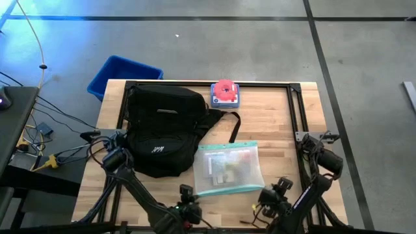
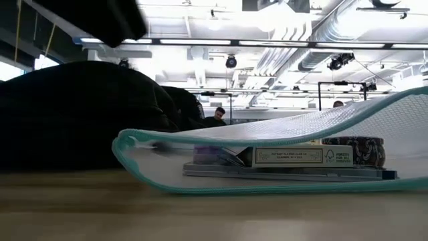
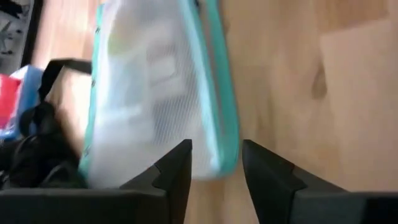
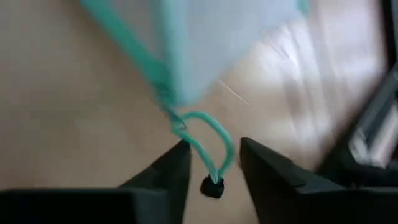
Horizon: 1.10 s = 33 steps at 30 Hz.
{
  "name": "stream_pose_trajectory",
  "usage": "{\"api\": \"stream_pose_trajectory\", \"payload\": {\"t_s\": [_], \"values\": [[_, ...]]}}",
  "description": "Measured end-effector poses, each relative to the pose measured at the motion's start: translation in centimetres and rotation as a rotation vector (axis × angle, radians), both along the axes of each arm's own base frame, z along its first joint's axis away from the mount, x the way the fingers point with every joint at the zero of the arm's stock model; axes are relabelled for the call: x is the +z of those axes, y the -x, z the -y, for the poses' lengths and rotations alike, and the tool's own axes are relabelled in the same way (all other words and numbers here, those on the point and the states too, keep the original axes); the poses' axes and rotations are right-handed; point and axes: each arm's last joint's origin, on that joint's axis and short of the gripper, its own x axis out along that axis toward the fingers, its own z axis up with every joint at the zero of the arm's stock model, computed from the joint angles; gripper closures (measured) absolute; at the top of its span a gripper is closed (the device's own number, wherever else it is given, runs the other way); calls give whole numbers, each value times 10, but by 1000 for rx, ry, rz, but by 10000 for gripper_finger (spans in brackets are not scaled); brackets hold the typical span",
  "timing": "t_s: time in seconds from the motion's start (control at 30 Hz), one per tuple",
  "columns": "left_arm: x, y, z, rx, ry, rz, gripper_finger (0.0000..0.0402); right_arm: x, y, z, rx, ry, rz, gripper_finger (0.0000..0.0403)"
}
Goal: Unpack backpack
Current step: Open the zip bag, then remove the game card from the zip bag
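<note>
The large soft black fabric backpack [image 1: 162, 138], bearing a small white logo, lies on the wooden surface [image 1: 273, 123], left-centre. Beside it lies a translucent teal-edged mesh pouch [image 1: 229, 168]. Left gripper [image 3: 216, 163] and right gripper [image 4: 214, 163]: fingers parted, empty, at the pouch's near edge.

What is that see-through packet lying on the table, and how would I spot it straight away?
Start at the big black backpack on the wooden table. Just beside it, towards the front edge where both arms wait, lies a flat mesh pouch. It is the only translucent thing there, edged in teal, with small boxes showing through; the red and blue object sits at the far edge instead.
</note>
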Motion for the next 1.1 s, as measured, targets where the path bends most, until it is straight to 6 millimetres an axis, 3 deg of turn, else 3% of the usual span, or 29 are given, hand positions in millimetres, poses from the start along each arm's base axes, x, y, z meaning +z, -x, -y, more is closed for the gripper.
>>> {"api": "stream_pose_trajectory", "payload": {"t_s": [0.13, 0.33, 0.53, 0.73, 0.9, 1.1], "values": [[-11, -22, -11, -83, 36, -49, 273, 14, -6, -19, 138, -102, 57, 189], [-35, -41, -35, -219, -54, -139, 272, 29, -18, -32, 184, -155, 244, 126], [-51, -48, -60, -164, -92, -204, 272, 33, -28, -44, 281, -195, 376, 117], [-54, -51, -66, -86, -194, -143, 306, 29, -44, -63, 557, -204, 455, 117], [-37, -51, -54, -66, -286, -34, 391, 10, -60, -50, 572, -156, 469, 117], [-16, -51, -40, -22, -321, 108, 399, -10, -82, -17, 505, -77, 413, 117]]}}
